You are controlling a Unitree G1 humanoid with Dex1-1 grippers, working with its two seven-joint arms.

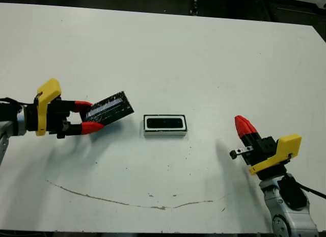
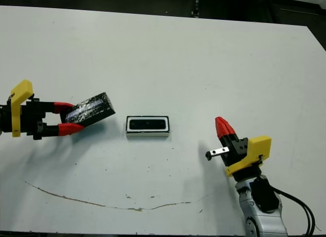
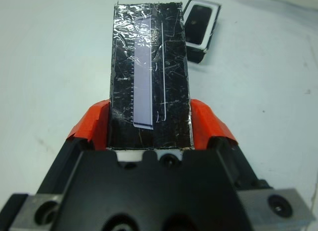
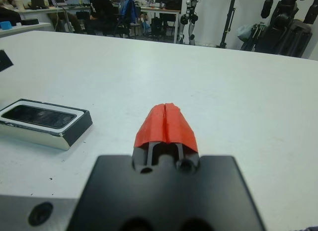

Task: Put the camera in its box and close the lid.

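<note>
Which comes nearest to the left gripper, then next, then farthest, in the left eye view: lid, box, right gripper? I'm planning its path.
1. The lid: clamped in the left gripper.
2. The box: mid-table, between the two grippers.
3. The right gripper: beyond the box, far right side.

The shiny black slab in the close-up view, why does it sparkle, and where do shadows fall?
Left wrist view: the lid, crinkled like foil, catches light in scattered glints, with a pale strip along its middle. Left eye view: soft shadows lie on the table beside the left hand, the box and the right hand.
</note>
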